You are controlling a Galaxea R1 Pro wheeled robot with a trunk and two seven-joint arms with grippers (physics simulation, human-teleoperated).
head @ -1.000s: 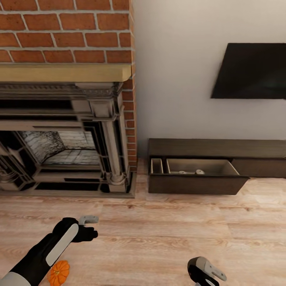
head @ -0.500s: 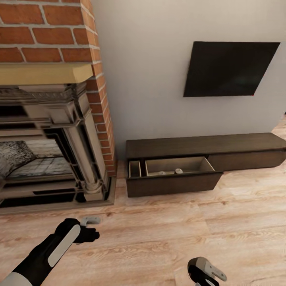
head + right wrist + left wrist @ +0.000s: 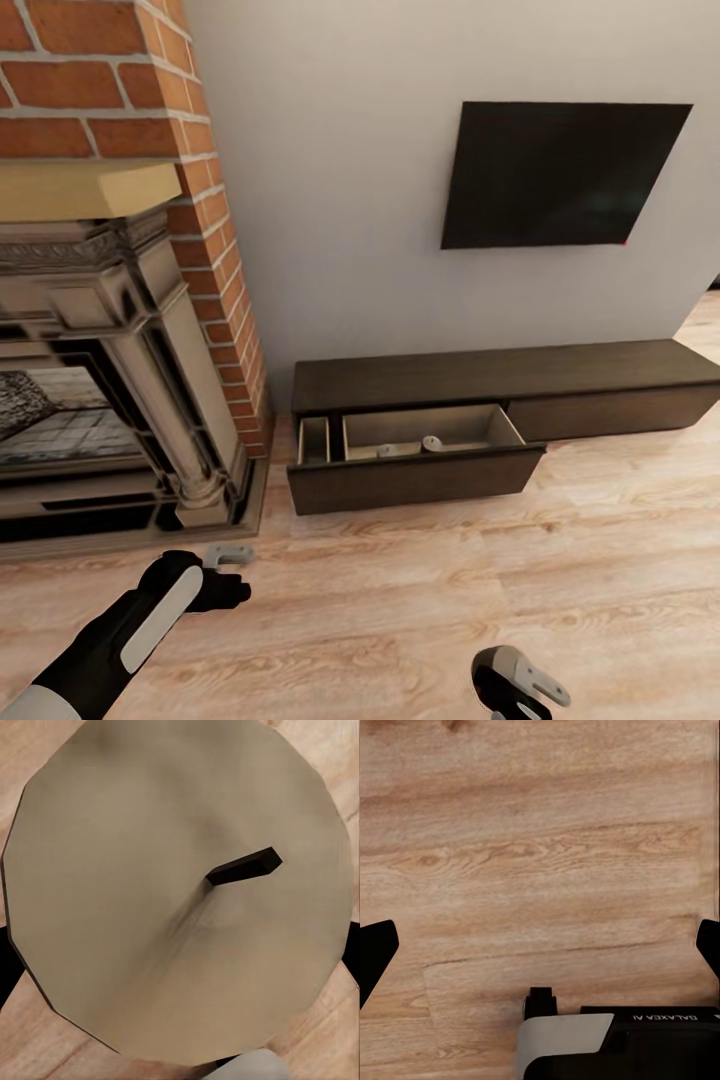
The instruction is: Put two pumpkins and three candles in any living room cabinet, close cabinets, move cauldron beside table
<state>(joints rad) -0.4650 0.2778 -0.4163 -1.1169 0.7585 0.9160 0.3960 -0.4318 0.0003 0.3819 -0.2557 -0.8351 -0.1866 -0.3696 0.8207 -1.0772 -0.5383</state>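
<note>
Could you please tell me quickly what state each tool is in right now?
Left tool: open, holding nothing, above the wood floor.
Right tool: closed on a candle.

A long low dark brown cabinet [image 3: 500, 375] stood against a pale wall, below a black wall-mounted screen [image 3: 560, 175]. Its left drawer [image 3: 415, 478] was pulled open, showing a beige inside with two small pale candles [image 3: 410, 446] standing near the front. To the left rose a brick fireplace [image 3: 110, 300]. The floor [image 3: 450, 600] was light wood. The left gripper [image 3: 232, 553] hovered low at left; the right gripper [image 3: 520, 685] sat at the bottom edge.
</note>
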